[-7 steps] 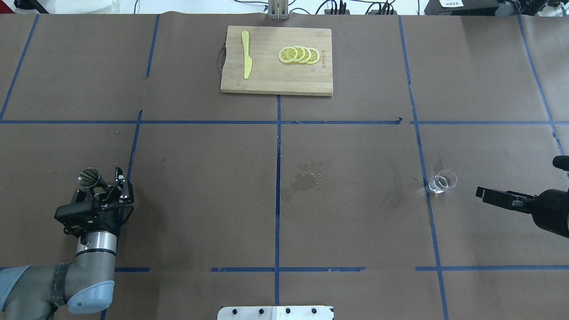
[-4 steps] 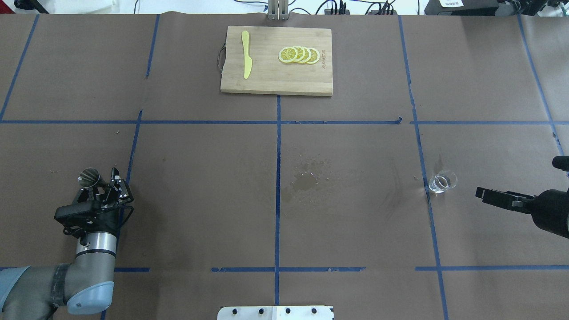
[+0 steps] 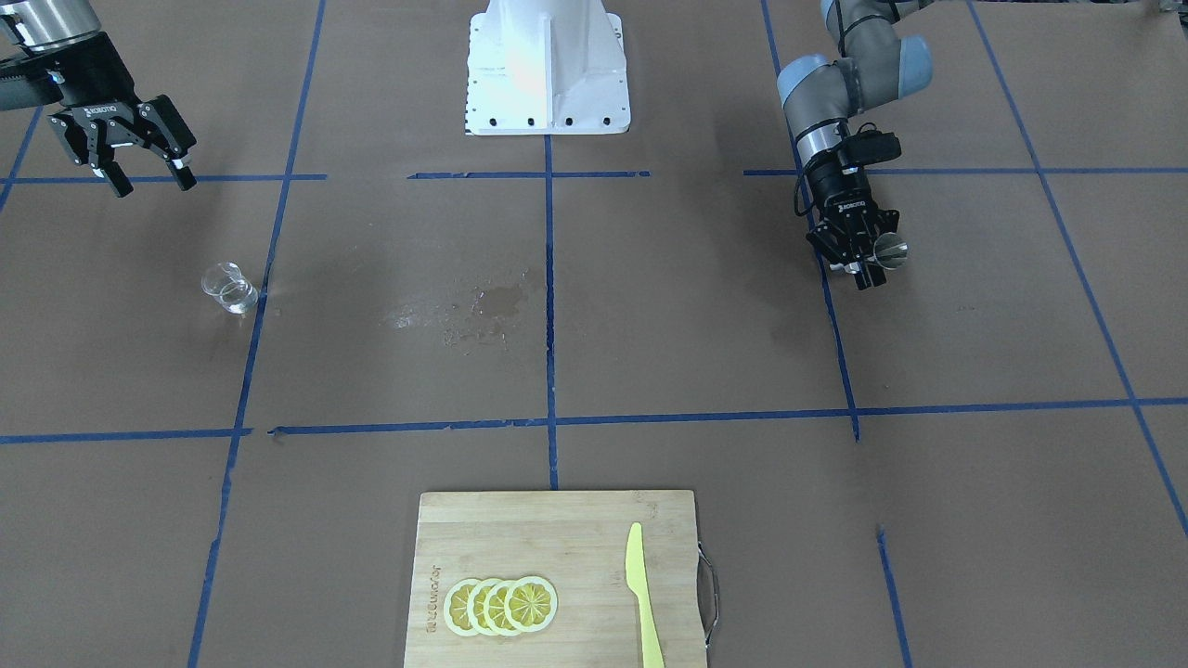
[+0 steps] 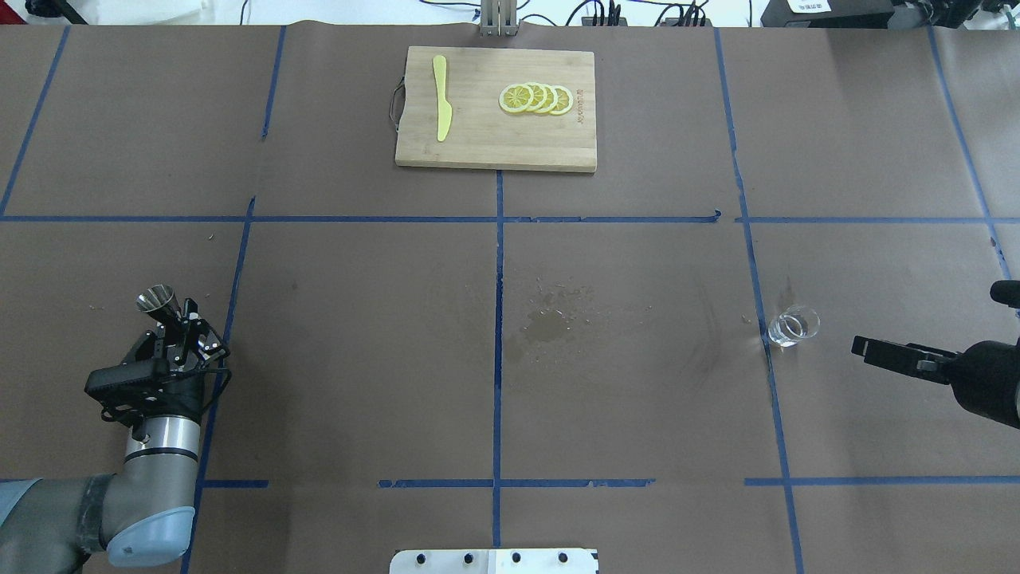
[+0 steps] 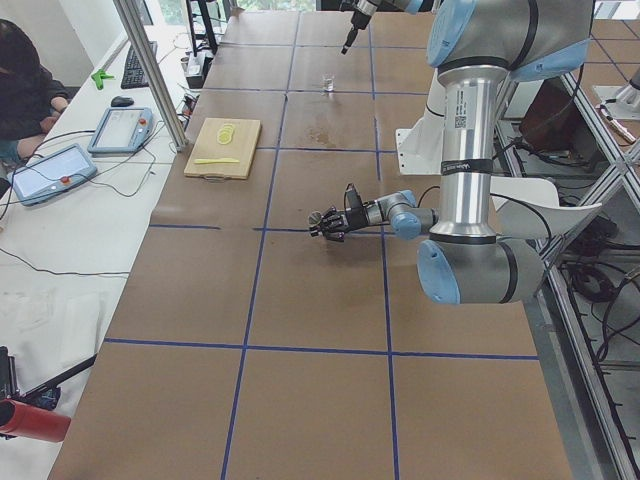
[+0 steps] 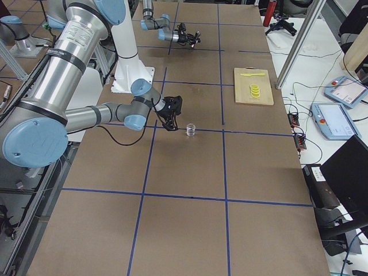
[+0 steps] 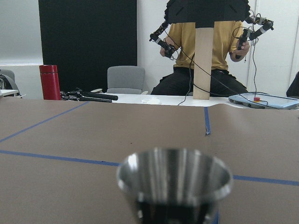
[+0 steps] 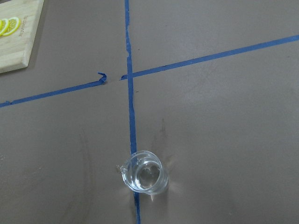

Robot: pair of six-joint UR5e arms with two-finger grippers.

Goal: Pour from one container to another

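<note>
Jigger carried leftward in left jaws, glass and right jaws unmoved

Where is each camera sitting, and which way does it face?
Front-facing: across the table, facing the robot; both arms show, the left on the picture's right, holding the cup.
Overhead: behind the robot, looking forward and down; both arms show.
Left: table's left end, looking along it; left arm nearest.
Right: table's right end; right arm near, by the glass.
Left wrist: looks level across the table over the cup.
Right wrist: looks down at the glass; no arm shows.
Shared: front-facing and overhead show the board from opposite sides.
</note>
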